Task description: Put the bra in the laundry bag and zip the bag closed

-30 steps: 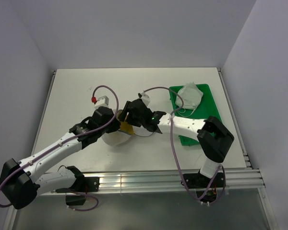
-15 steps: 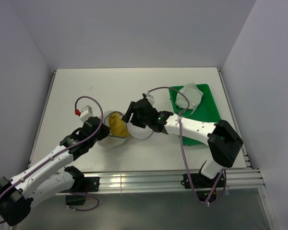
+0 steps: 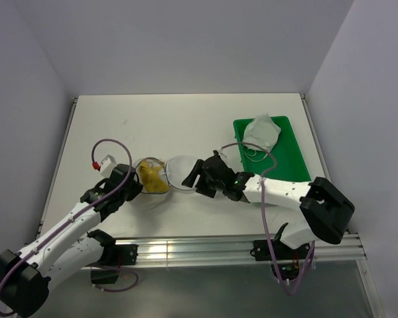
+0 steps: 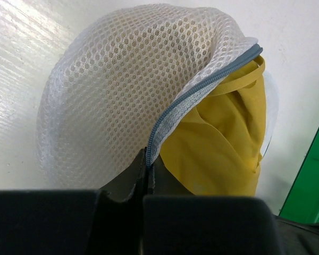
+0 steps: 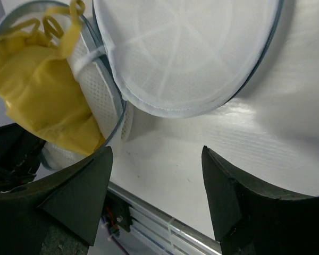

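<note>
My left gripper is pinched shut on the zipper rim of the one laundry bag. My right gripper stands with jaws spread just beside the bag's other, flat half. One bra sits bunched in the pinched half, its long axis running away from the left gripper, straps at the far end. One green tray holds one white garment.

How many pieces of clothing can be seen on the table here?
2. The yellow bra sits in the open laundry bag left of centre; a white-grey garment lies on the green tray at right. Nothing else shows.
</note>
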Action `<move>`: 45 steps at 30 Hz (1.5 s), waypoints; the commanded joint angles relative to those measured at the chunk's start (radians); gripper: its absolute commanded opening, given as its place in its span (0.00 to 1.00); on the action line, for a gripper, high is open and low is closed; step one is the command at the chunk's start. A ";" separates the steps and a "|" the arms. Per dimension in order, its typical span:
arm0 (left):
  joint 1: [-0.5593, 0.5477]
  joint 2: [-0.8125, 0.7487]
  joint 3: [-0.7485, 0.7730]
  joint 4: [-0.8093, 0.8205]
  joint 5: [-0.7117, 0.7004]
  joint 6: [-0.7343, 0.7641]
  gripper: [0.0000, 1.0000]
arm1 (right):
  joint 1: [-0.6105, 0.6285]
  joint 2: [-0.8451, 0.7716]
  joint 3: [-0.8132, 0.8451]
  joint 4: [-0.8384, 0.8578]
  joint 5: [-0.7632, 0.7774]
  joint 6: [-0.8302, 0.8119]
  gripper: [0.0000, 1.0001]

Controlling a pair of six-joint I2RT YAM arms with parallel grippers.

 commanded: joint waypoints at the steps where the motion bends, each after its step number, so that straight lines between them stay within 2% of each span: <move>1: 0.015 -0.014 0.014 -0.024 0.047 -0.005 0.00 | 0.031 0.039 -0.049 0.200 -0.046 0.104 0.75; 7: 0.018 -0.051 0.017 -0.035 0.080 0.011 0.00 | 0.037 0.088 -0.138 0.397 -0.037 0.226 0.76; 13: 0.018 -0.057 0.014 -0.027 0.105 0.018 0.00 | 0.061 0.125 -0.174 0.493 0.059 0.299 0.78; 20: 0.018 -0.063 0.016 -0.030 0.111 0.032 0.00 | 0.062 0.244 -0.161 0.561 0.055 0.368 0.78; 28: 0.019 -0.073 0.016 -0.036 0.123 0.046 0.00 | 0.053 0.269 -0.162 0.609 0.139 0.385 0.78; 32: 0.019 -0.082 0.024 -0.048 0.126 0.058 0.00 | 0.027 0.281 -0.136 0.607 0.173 0.362 0.73; 35: 0.019 -0.083 0.040 -0.062 0.125 0.075 0.00 | 0.010 0.296 -0.112 0.609 0.190 0.333 0.61; 38: 0.019 -0.087 0.059 -0.070 0.126 0.098 0.00 | -0.012 0.307 -0.090 0.619 0.208 0.295 0.43; 39: 0.018 -0.087 0.065 -0.073 0.126 0.106 0.00 | -0.021 0.307 -0.084 0.619 0.216 0.280 0.28; 40: 0.018 -0.082 0.070 -0.074 0.126 0.123 0.00 | -0.025 0.306 -0.078 0.618 0.225 0.246 0.22; 45: 0.018 -0.062 0.114 -0.081 0.107 0.166 0.00 | -0.044 0.264 -0.035 0.615 0.297 0.109 0.03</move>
